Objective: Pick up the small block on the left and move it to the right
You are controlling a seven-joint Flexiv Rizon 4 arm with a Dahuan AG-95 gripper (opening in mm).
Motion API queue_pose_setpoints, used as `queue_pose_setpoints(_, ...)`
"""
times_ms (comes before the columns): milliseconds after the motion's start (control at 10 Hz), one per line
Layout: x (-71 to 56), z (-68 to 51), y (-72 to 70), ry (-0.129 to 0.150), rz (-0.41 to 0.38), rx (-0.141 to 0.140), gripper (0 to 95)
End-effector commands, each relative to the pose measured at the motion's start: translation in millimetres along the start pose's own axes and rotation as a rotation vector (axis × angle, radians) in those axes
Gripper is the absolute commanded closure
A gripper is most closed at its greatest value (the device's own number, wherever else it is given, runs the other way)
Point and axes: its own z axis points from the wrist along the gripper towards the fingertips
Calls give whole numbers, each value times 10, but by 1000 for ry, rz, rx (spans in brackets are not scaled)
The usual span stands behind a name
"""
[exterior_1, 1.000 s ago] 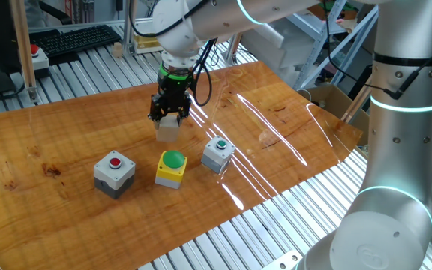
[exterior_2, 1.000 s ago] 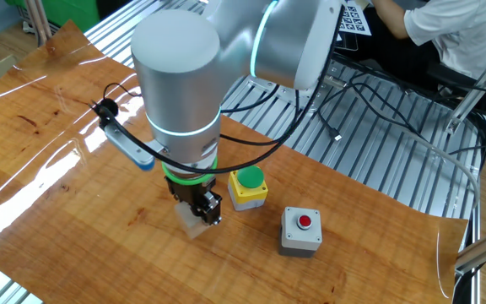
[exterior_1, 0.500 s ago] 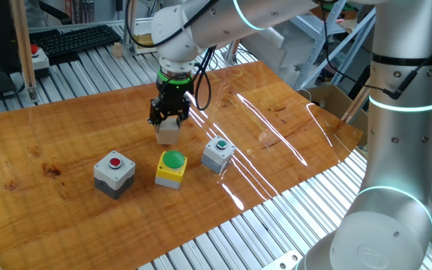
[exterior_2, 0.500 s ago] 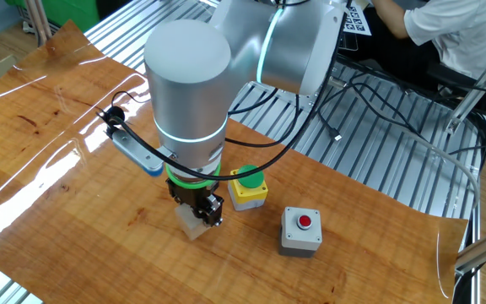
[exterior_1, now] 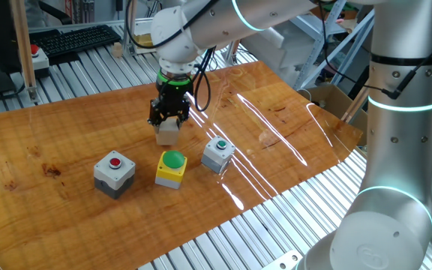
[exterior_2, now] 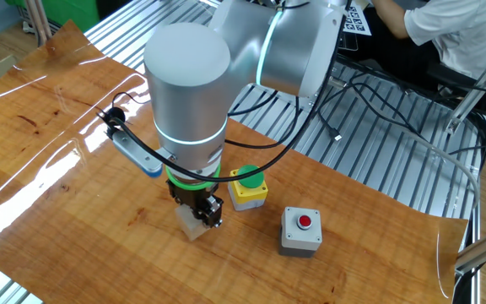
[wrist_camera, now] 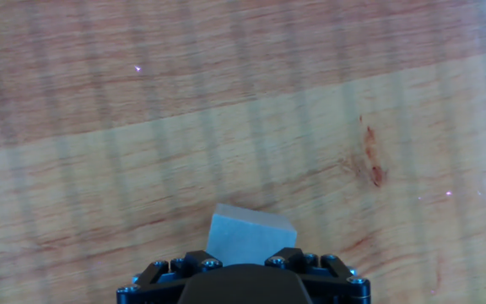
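Small block (exterior_1: 168,130) directly beneath end effector (exterior_1: 169,120), pinched between clenched fingers, close above counter (exterior_1: 66,135); destination rightward.

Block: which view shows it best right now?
One fixed view: the block shows two faces below the gripper, barely covered. In the other fixed view the arm hides most of it. The hand view shows only its far part past the fingers.
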Motion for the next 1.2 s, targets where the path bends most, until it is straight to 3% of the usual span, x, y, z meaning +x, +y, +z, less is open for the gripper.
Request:
queue_pose_setpoints(100,5,5,0,-1,22,-2,0)
queue_pose_setpoints(500,-1,-54,4,2,21,11,0)
queue_pose_setpoints(800,16,-149,-17,6,16,48,0)
queue_pose_setpoints(1000,34,-261,-167,26,3,49,0)
queue_pose_setpoints(1200,43,-288,-359,32,-10,49,0)
